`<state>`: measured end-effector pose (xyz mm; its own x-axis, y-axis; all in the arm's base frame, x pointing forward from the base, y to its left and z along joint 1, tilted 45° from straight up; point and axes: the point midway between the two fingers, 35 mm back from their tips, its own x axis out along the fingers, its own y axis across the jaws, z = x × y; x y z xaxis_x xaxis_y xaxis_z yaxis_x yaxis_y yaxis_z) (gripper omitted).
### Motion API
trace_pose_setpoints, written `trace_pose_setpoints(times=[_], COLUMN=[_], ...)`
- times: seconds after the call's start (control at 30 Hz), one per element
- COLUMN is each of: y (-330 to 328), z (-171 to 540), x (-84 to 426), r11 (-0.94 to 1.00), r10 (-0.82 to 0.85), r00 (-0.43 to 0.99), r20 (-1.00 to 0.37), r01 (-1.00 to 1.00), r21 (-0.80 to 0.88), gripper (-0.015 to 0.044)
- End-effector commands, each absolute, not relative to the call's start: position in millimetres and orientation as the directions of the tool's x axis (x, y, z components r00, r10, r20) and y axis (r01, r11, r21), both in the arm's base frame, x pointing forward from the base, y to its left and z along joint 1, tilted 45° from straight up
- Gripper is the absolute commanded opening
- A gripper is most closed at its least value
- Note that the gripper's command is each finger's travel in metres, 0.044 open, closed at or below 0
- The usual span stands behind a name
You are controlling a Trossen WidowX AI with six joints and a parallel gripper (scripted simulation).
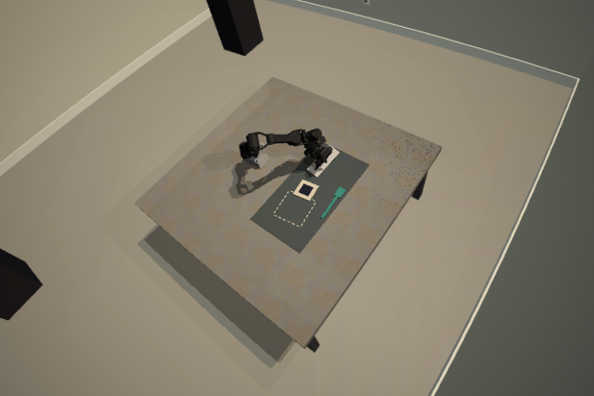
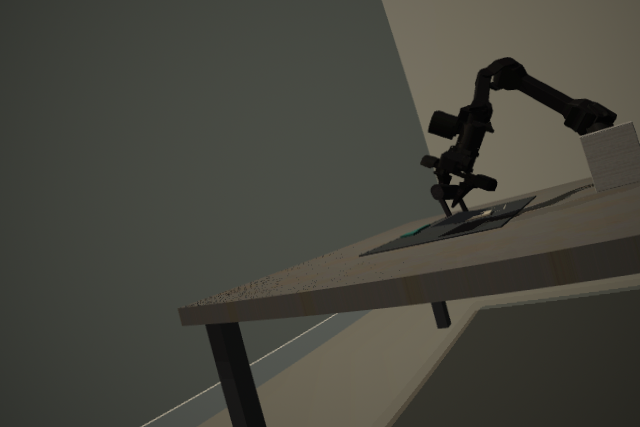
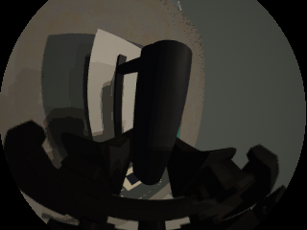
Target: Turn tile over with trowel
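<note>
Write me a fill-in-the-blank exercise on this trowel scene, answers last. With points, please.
The fingers (image 2: 483, 183) are shut on the ____ handle of the trowel (image 1: 332, 157) (image 2: 438, 191) (image 3: 163, 105).
The tile's (image 1: 305, 188) (image 2: 485, 213) (image 3: 133, 178) marked side faces ____.
The paddle-shaped tool (image 1: 340, 192) (image 2: 415, 231) (image 3: 178, 132) is coloured ____.

Missing words: black; up; green.

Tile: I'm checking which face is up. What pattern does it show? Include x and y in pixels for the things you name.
Dark square, cream border (image 1: 298, 191); top view.
</note>
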<state>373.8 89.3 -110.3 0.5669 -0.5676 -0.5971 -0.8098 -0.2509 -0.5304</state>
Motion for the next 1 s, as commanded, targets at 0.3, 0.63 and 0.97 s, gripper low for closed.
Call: trace_pose_setpoints(times=[0.3,0.63,0.97], y=[87,82,78], z=[-90,-71,-68], x=[373,368,367], r11=[-0.362,-0.464,-0.489], r10=[-0.469,-0.395,-0.377], r00=[0.650,0.717,0.734], r20=[-0.598,-0.574,-0.565], r01=[-0.759,-0.695,-0.676], r21=[-0.541,-0.549,-0.551], gripper=[0.0000,0.0000,0.0000])
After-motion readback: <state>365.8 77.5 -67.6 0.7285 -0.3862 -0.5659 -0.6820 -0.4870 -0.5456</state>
